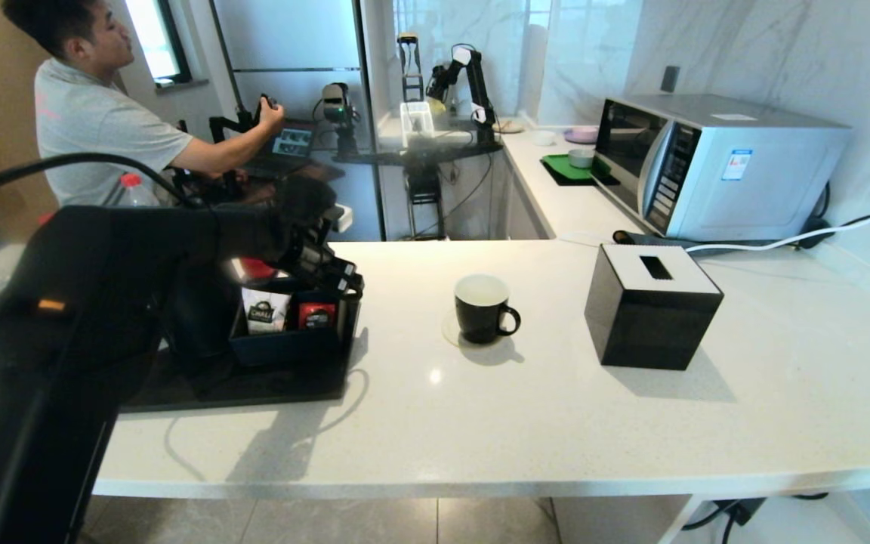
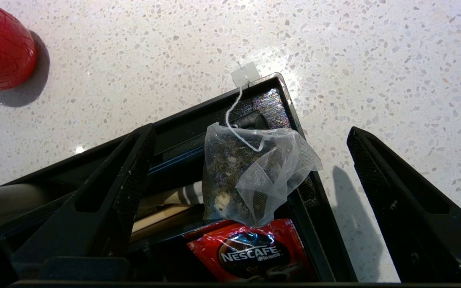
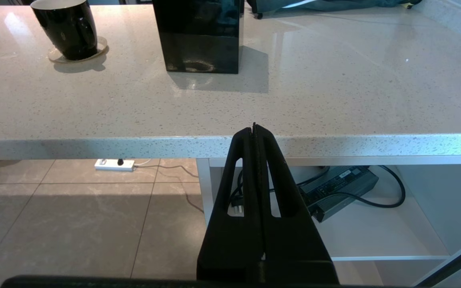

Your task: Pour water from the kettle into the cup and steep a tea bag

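One tea bag (image 2: 254, 176) upright in box, string up, left tool (image 2: 250, 192) spread.

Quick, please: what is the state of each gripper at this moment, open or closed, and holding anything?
Left gripper: open above the tea bag, holding nothing.
Right gripper: closed, empty, parked near the counter edge.

White speckled stone table (image 1: 526, 423) fills centre; grey marble wall (image 1: 767, 53) upper right, bright window (image 1: 152, 34) upper left, beige tiled floor (image 1: 344, 521) along bottom.
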